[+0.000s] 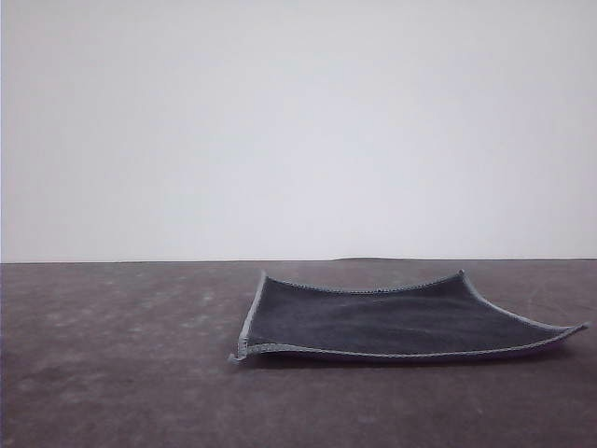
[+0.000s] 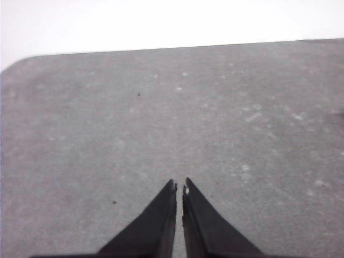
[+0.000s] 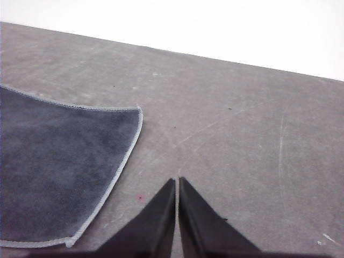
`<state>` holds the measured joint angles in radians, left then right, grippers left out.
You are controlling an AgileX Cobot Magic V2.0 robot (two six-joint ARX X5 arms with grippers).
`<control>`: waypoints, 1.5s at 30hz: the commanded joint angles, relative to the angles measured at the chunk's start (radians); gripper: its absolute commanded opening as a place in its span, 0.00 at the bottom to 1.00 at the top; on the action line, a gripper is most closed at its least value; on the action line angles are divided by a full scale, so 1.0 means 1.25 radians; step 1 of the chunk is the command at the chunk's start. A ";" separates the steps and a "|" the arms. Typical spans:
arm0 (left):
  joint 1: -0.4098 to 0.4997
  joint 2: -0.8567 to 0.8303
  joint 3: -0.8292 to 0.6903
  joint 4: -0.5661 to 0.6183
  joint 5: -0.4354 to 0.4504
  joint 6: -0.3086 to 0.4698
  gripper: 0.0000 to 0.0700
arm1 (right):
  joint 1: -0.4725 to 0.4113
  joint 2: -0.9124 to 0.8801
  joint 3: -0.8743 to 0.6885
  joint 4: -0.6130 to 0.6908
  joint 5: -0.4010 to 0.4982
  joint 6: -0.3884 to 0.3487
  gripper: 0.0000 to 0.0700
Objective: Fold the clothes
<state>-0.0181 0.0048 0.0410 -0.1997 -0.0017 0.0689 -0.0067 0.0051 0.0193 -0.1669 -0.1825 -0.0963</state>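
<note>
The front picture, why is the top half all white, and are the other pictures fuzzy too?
Front view: the bright blank background is washed out above the table; the cloth casts a thin shadow under its near hem. Left wrist view: soft and grainy, the shut left gripper dark. Right wrist view: sharper, the hem stitching shows beside the shut right gripper.

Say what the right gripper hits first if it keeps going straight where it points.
Probably bare table. The right gripper, shut, points past the cloth, which lies off to one side of that line. Depth is hard to judge.
</note>
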 commanded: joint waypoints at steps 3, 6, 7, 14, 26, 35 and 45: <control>-0.001 -0.002 -0.005 0.010 -0.002 0.037 0.02 | 0.000 -0.001 -0.006 0.008 0.000 0.011 0.00; -0.001 -0.002 -0.005 0.010 -0.002 0.037 0.02 | 0.000 -0.001 -0.006 0.008 0.000 0.012 0.01; -0.001 -0.002 -0.005 0.010 -0.002 0.037 0.02 | 0.000 -0.001 -0.006 0.008 0.000 0.014 0.01; -0.001 -0.002 -0.005 0.012 0.008 -0.014 0.02 | 0.000 -0.001 -0.006 0.006 0.000 0.050 0.00; -0.001 -0.001 0.004 0.005 0.008 -0.155 0.02 | -0.001 -0.001 -0.003 0.005 0.034 0.135 0.00; -0.002 0.109 0.222 0.036 0.017 -0.215 0.02 | 0.000 0.103 0.187 0.001 0.043 0.277 0.00; -0.003 0.621 0.529 0.039 0.269 -0.215 0.02 | 0.000 0.584 0.522 -0.110 -0.053 0.204 0.00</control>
<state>-0.0185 0.7155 0.6781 -0.1551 0.2933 -0.1955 -0.0067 0.6784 0.6468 -0.3006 -0.2429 0.1920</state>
